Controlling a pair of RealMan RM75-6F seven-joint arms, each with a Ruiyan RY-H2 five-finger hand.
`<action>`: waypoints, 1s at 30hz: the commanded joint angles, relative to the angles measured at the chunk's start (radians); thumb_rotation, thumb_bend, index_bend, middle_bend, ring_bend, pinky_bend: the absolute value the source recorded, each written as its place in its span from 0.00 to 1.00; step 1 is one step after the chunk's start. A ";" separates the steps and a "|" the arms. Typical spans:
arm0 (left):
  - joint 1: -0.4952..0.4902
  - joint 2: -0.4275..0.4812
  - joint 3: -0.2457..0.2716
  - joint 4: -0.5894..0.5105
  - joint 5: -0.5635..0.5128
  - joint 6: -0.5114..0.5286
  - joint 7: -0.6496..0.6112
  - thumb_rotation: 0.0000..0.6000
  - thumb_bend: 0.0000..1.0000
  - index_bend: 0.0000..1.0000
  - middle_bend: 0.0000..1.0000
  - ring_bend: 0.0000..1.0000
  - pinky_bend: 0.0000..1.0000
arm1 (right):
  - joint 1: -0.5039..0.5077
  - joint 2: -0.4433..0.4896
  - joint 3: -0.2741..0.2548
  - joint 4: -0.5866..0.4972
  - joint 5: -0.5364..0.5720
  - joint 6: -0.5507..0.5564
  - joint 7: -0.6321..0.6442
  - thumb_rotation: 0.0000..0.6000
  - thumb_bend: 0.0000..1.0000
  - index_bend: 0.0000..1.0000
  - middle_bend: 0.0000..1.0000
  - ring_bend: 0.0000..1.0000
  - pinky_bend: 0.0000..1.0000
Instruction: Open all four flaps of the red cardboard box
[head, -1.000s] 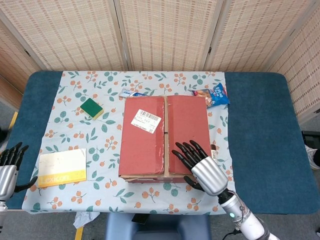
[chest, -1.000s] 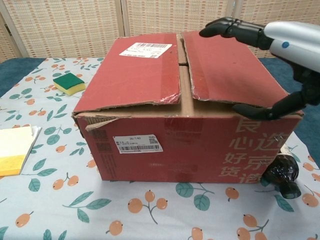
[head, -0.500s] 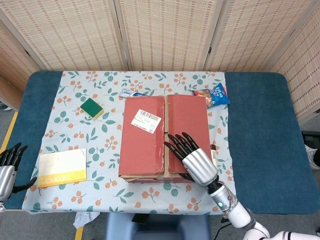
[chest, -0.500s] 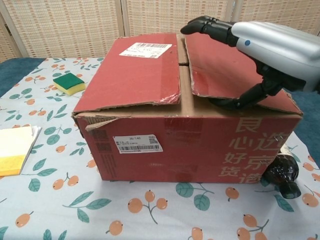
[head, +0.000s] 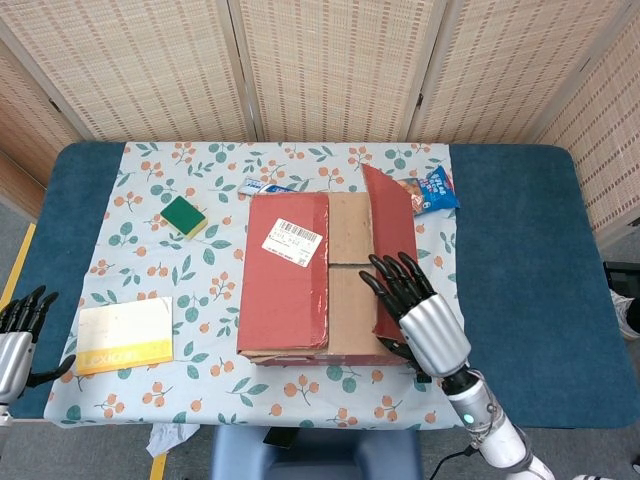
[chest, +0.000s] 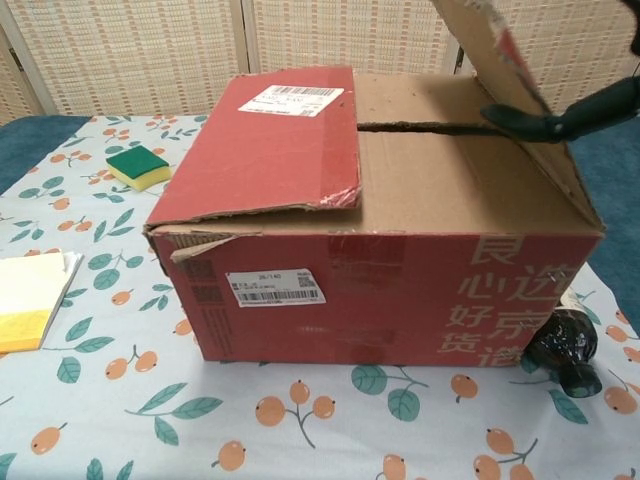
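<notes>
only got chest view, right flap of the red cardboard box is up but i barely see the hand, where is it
Observer: The right hand lifts the raised red flap at its near end, fingers on the red outer face.
Operator: left hand?
Observer: The left hand is over the table's near left edge, fingers apart, holding nothing.
Operator: anything behind the box
Observer: A blue snack packet lies past the red cardboard box's far right corner.
</notes>
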 joint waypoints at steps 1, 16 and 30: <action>0.002 -0.004 0.004 -0.006 0.007 0.008 0.021 1.00 0.28 0.00 0.01 0.01 0.02 | -0.052 0.019 -0.019 0.037 -0.039 0.093 0.037 1.00 0.37 0.00 0.00 0.00 0.00; -0.010 -0.031 0.008 -0.018 0.015 0.003 0.118 1.00 0.28 0.00 0.01 0.01 0.02 | -0.305 0.097 -0.122 0.216 -0.017 0.397 0.216 1.00 0.37 0.00 0.00 0.00 0.00; -0.096 -0.018 0.033 -0.231 0.120 -0.084 0.384 1.00 0.23 0.00 0.02 0.02 0.05 | -0.352 0.129 -0.077 0.308 0.047 0.445 0.391 1.00 0.37 0.00 0.00 0.00 0.00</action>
